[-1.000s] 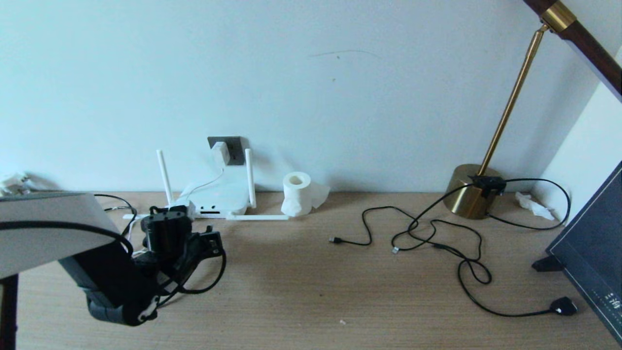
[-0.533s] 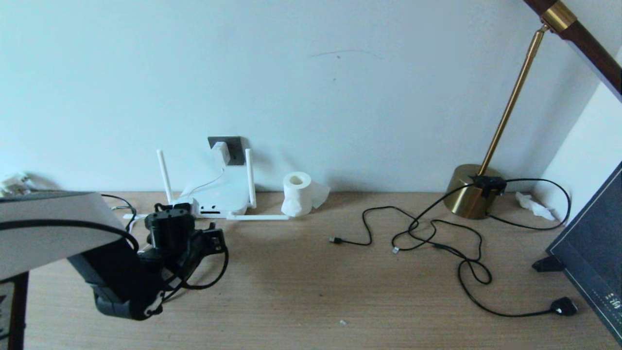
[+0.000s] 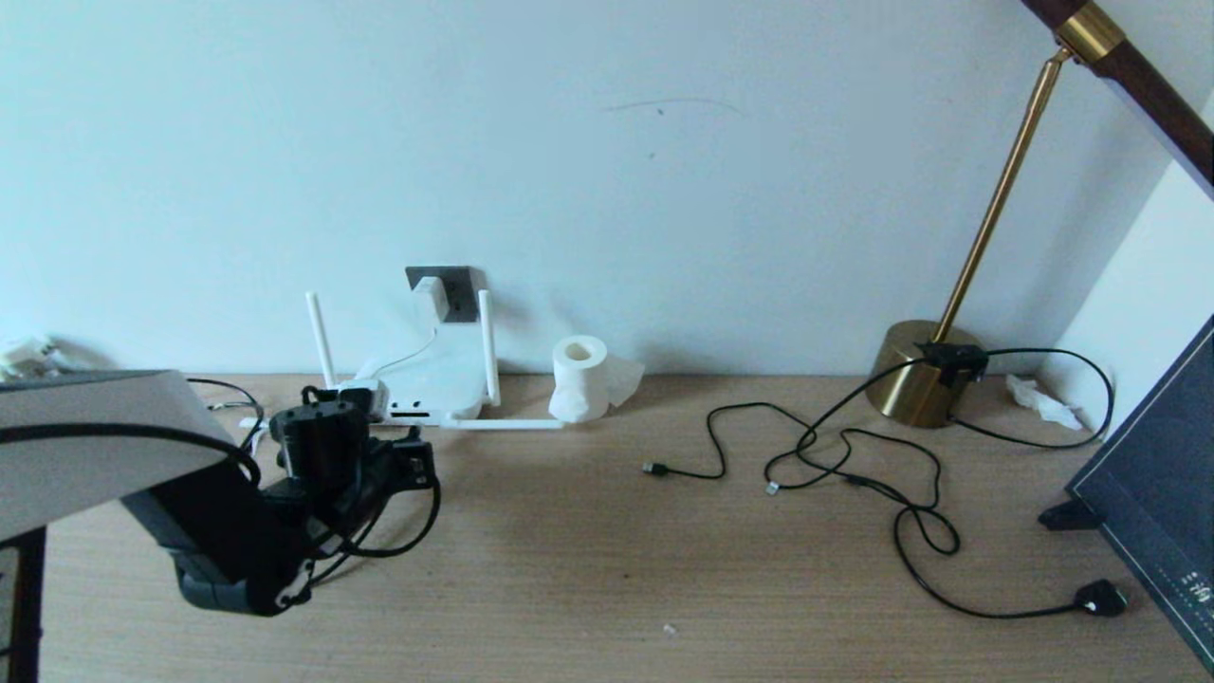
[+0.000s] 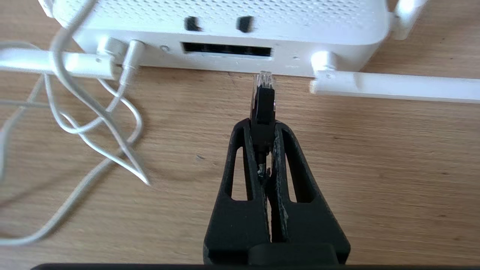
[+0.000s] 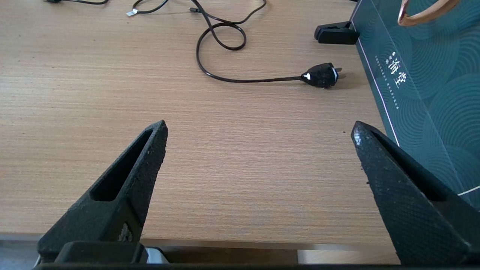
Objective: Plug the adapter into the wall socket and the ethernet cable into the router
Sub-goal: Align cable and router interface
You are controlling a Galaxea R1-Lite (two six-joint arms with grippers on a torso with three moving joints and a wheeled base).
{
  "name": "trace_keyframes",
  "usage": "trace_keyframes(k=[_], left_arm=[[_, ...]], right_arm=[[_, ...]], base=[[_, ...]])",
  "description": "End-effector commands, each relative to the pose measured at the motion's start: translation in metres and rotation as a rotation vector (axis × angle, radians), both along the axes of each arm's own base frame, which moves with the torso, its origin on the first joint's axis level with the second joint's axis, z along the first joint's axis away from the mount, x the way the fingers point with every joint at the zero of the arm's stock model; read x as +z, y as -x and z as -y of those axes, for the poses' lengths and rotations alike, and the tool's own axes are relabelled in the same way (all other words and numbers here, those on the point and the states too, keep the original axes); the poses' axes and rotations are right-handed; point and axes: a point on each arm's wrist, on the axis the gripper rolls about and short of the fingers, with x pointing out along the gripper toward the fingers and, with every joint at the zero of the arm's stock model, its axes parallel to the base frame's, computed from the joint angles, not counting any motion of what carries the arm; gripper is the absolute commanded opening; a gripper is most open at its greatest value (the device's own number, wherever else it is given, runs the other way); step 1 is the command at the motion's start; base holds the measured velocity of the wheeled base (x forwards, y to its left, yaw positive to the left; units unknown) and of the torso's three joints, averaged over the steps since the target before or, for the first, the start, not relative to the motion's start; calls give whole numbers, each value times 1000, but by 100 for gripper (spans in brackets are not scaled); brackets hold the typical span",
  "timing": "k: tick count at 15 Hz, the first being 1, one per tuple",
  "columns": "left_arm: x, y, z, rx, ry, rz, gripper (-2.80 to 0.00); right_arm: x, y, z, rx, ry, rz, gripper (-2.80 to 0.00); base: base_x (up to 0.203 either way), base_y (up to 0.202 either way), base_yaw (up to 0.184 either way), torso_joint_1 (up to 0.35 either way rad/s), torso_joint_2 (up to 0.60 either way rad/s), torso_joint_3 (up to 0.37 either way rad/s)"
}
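The left gripper (image 4: 262, 125) is clamped on the ethernet cable (image 4: 263, 101) just behind its clear plug tip, low and left in the head view. The plug sits just short of the router (image 4: 225, 33), near the right end of its port row. The adapter (image 3: 431, 297) sits in the wall socket (image 3: 457, 290). A level, straight push should seat it; any tilt risks jamming. The right gripper (image 5: 258, 138) hangs spread apart, idle.

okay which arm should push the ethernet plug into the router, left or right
Left. The left tool is shut on the ethernet cable, its clear plug tip just short of the router port strip. The right tool is open over bare desk, nowhere near the router.
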Motion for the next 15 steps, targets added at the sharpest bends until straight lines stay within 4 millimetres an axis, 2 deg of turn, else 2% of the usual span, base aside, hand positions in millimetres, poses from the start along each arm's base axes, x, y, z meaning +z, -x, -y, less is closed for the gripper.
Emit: trace_keyframes(k=[1,5,9,15], left_arm=[[1,-1,-6,9,-3,7,-280],[1,-5,-12,-9,9,11,-280],[-2,-17,-9,-16,9,25,-280],[-9,-21,-3,-26,6,18,-280]], right_arm=[[0,0,0,1,2,-4,0],[0,0,0,0,0,-4,0],[0,0,0,0,0,-4,0],[0,0,0,1,1,-4,0]], base=[[0,0,0,0,0,0],[0,0,0,0,0,0],[0,0,0,0,0,0],[0,0,0,0,0,0]])
